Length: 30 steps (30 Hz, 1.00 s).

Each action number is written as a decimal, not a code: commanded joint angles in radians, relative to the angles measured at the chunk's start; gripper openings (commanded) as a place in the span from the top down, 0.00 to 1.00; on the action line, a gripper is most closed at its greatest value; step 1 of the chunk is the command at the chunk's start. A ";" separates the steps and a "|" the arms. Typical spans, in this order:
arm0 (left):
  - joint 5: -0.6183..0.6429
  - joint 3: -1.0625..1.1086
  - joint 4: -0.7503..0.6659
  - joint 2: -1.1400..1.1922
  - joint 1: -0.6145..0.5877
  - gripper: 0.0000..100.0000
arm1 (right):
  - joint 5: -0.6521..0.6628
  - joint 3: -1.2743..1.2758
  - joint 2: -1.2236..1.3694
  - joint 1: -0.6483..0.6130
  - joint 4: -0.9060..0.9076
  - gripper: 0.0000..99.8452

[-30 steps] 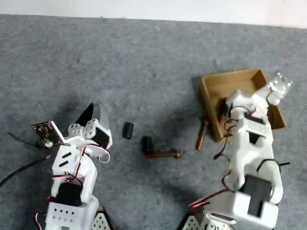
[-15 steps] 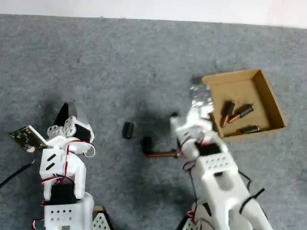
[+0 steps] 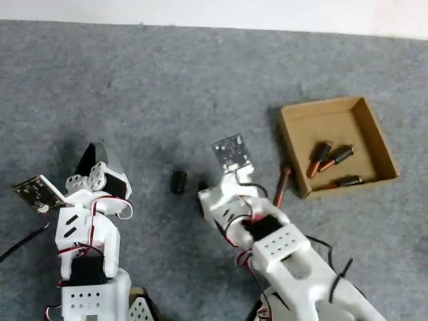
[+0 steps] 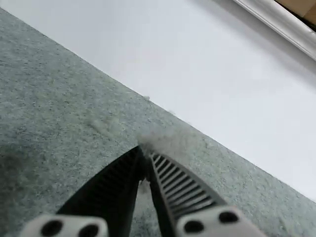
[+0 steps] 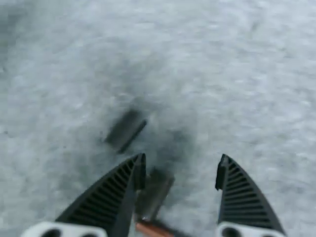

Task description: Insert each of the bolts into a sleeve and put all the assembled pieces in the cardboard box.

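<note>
**Fingers apart on the right gripper, together on the left gripper**

Right wrist view: the spread fingers hang over the carpet, one tip just beside a sleeve with a bolt at its end. A second sleeve lies near, apart from it. Left wrist view: the tips meet above carpet near a white wall. High view: the box holds three assembled pieces, and a loose bolt lies just beside its wall.
</note>
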 commanded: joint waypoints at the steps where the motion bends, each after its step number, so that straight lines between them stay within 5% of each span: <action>1: -0.002 0.019 -0.023 -0.008 -0.010 0.99 | -0.034 -0.102 0.154 -0.016 0.007 0.79; 12: -0.002 0.019 -0.023 -0.008 -0.008 0.99 | -0.034 -0.375 0.478 -0.139 0.176 0.79; 30: -0.002 0.019 -0.023 -0.010 -0.008 0.99 | -0.118 -0.515 0.645 -0.054 0.367 0.80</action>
